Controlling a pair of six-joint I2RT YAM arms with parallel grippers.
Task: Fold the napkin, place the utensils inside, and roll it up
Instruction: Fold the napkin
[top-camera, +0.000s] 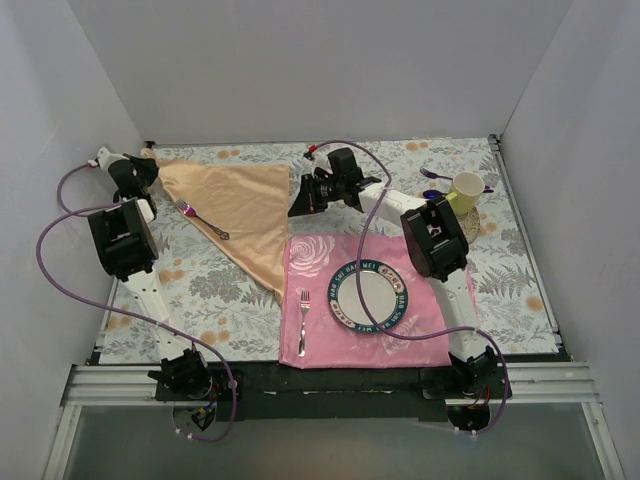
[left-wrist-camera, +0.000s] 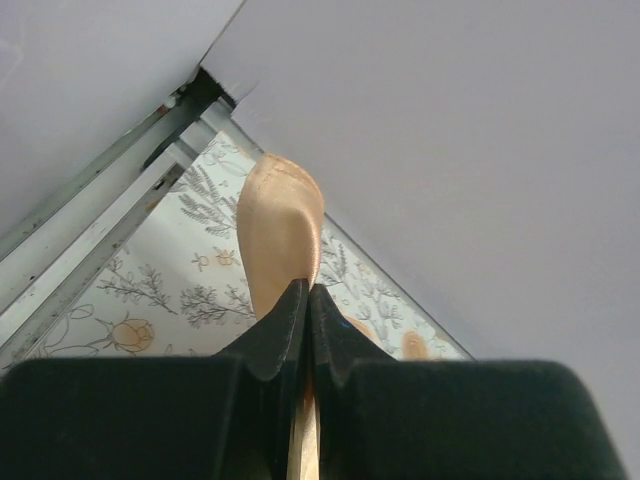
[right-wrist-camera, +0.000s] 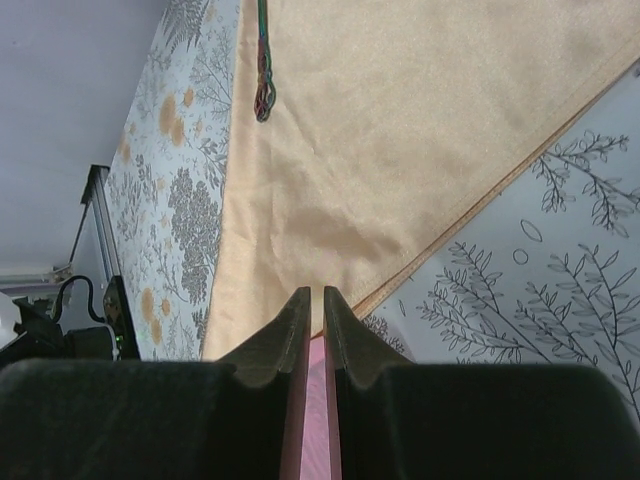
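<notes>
The peach-gold napkin (top-camera: 245, 210) lies as a triangle on the floral tablecloth, its lower tip beside the pink mat. A dark copper fork (top-camera: 203, 220) lies on its left part. My left gripper (top-camera: 150, 175) is shut on the napkin's far-left corner; in the left wrist view the cloth (left-wrist-camera: 280, 220) bulges out past the gripper (left-wrist-camera: 309, 287). My right gripper (top-camera: 300, 205) hovers at the napkin's right edge, its jaws a thin slit apart with nothing between them. In the right wrist view the gripper (right-wrist-camera: 310, 292) is just above the napkin (right-wrist-camera: 400, 130), with the fork's handle beyond.
A pink rose-printed placemat (top-camera: 320, 265) holds a blue-rimmed plate (top-camera: 370, 297) and a silver fork (top-camera: 304, 318). A yellow cup (top-camera: 466, 190) and purple spoons (top-camera: 435, 176) sit at the back right. White walls close in the back and sides.
</notes>
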